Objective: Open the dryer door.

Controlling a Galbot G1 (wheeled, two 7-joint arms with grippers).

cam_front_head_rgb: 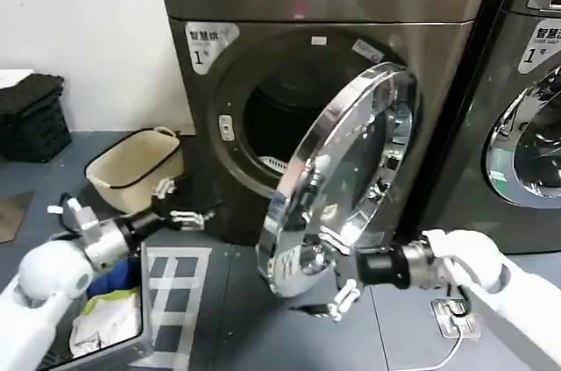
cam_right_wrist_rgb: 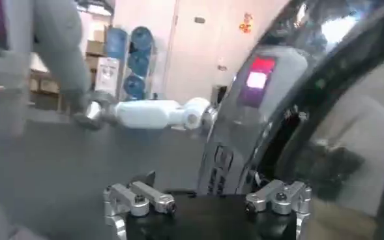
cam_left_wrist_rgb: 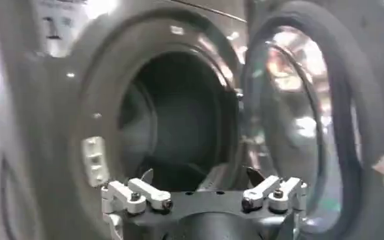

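The door (cam_front_head_rgb: 337,182) of the dryer (cam_front_head_rgb: 324,3) already stands swung out from the drum opening (cam_front_head_rgb: 280,125), hinged on the robot's right side and angled toward the robot, so the opening is bare. The right pincer (cam_front_head_rgb: 337,296) sits low at the door's bottom free edge, just beside the chrome rim; in the right wrist view its fingers (cam_right_wrist_rgb: 139,199) are spread wide with the rim (cam_right_wrist_rgb: 244,130) between and beyond them, gripping nothing. The left pincer (cam_front_head_rgb: 180,213) hovers in front of the dryer's left face, also spread wide and empty, pointed at the opening as the left wrist view shows, with the door (cam_left_wrist_rgb: 302,117) to one side of it. The main risk, as I judge it, is the right pincer snagging on the curved rim: a move toward the dryer would push the door back toward shut and undo the work, while a hard sideways sweep could force the door against its hinge stop. The chrome is smooth, so a finger pressing on it may slip off and knock the glass. A cable (cam_front_head_rgb: 438,349) lies on the floor under the right arm and could catch if the arm drops. The left pincer, if it advances, could strike the latch plate (cam_front_head_rgb: 226,127) or the basket (cam_front_head_rgb: 131,165) nearby.
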